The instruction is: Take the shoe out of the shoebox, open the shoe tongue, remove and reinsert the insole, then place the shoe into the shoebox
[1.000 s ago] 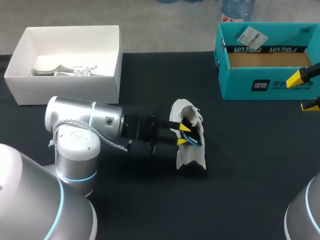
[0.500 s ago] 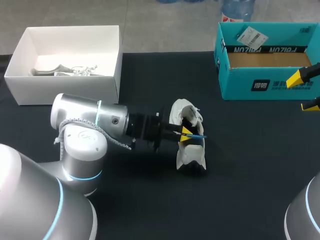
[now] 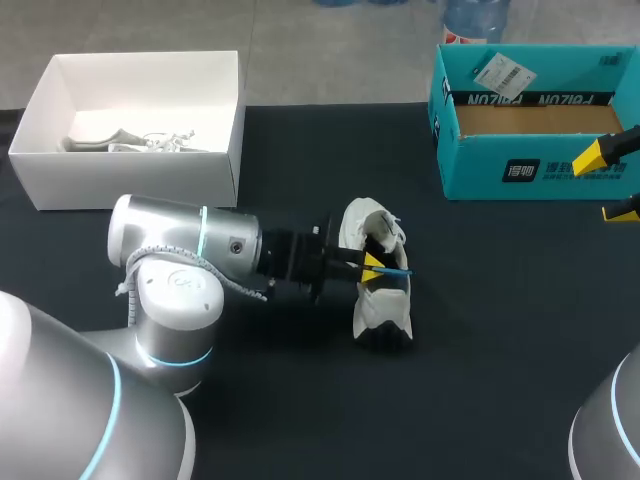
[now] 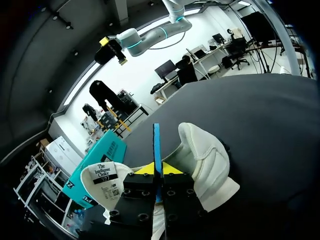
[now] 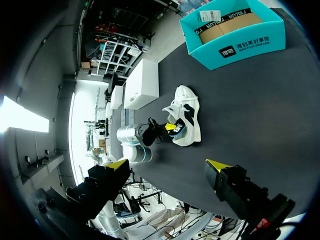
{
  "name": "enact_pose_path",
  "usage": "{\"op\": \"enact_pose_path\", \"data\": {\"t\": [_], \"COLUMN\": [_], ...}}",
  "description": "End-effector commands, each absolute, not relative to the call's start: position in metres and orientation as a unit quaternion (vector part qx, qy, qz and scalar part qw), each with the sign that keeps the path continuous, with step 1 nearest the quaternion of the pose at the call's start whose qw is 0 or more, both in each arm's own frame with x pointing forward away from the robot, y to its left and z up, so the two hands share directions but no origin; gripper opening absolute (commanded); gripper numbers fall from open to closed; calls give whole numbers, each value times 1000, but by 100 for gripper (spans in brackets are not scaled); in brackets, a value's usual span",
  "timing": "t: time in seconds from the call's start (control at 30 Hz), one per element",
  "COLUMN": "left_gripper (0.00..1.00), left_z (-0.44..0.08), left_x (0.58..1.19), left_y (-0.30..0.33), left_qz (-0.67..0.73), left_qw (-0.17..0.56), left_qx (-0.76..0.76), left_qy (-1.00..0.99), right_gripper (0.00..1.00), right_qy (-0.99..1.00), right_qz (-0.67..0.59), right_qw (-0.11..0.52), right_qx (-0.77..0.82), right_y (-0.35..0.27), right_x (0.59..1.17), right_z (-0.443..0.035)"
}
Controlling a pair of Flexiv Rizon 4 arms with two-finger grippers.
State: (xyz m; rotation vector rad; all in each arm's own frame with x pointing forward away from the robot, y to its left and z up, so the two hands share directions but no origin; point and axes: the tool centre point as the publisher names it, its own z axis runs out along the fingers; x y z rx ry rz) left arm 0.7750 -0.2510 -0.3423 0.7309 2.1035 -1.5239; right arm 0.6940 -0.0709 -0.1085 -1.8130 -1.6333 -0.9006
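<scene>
- Black table (image 3: 500,330) is carrying a white shoe (image 3: 378,290) near its middle; a teal shoebox (image 3: 470,178) is standing open at the far right corner; a white box (image 3: 130,178) is standing at the far left corner, with some pale items lying inside it.
- Shoe is lying on the table, outside the shoebox and well apart from it; in the left wrist view its tongue (image 4: 102,176) is folding outward beside the gripper, showing its printed label.
- Left arm (image 3: 190,245) is coming in from the left side and reaching across to the shoe; left gripper (image 3: 372,268) is sitting right at the shoe's opening.
- Left jaws are pressing almost together, pinching a thin blue insole (image 4: 156,145) between the yellow tips; the insole is standing on edge ahead of the fingers, sticking up out of the shoe; in the head view its blue edge is poking out past the tips over the shoe.
- Right gripper (image 3: 607,183) is hanging at the table's right edge, just in front of the shoebox; its jaws are standing wide apart, holding nothing; the right wrist view is showing both yellow tips far from each other, with the shoe and the left arm well ahead of them.
</scene>
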Motion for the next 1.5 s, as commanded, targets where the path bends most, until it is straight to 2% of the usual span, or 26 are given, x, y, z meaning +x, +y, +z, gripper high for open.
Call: {"op": "enact_pose_path", "data": {"t": [0.03, 0.13, 0.27, 0.33, 0.47, 1.13, 1.17, 1.2, 1.23, 1.37, 1.5], "left_gripper": [43, 45, 40, 34, 0, 0, 22, 37, 42, 44, 35], "left_z": [-333, -328, -328, -331, -339, -353, -349, -346, -344, -335, -333], "left_x": [769, 764, 759, 756, 754, 774, 772, 771, 769, 764, 761], "left_y": [-246, -242, -243, -245, -251, -249, -247, -245, -244, -241, -241], "left_qz": [-550, -553, -555, -554, -550, -530, -533, -534, -536, -544, -546], "left_qw": [218, 215, 206, 200, 192, 202, 205, 207, 208, 211, 209], "left_qx": [265, 271, 277, 279, 286, 262, 262, 263, 265, 271, 277], "left_qy": [761, 758, 757, 758, 761, 781, 778, 776, 774, 766, 762], "right_gripper": [100, 100, 100, 100, 100, 100, 100, 100, 100, 100, 100], "right_qy": [-605, -605, -605, -605, -605, -605, -605, -605, -605, -605, -605], "right_qz": [-333, -333, -333, -333, -333, -333, -333, -333, -333, -333, -333], "right_qw": [267, 267, 267, 267, 267, 267, 267, 267, 267, 267, 267], "right_qx": [-672, -672, -672, -672, -672, -672, -672, -672, -672, -672, -672], "right_y": [-71, -71, -71, -71, -71, -71, -71, -71, -71, -71, -71], "right_x": [694, 694, 694, 694, 694, 694, 694, 694, 694, 694, 694], "right_z": [-109, -109, -109, -109, -109, -109, -109, -109, -109, -109, -109]}}
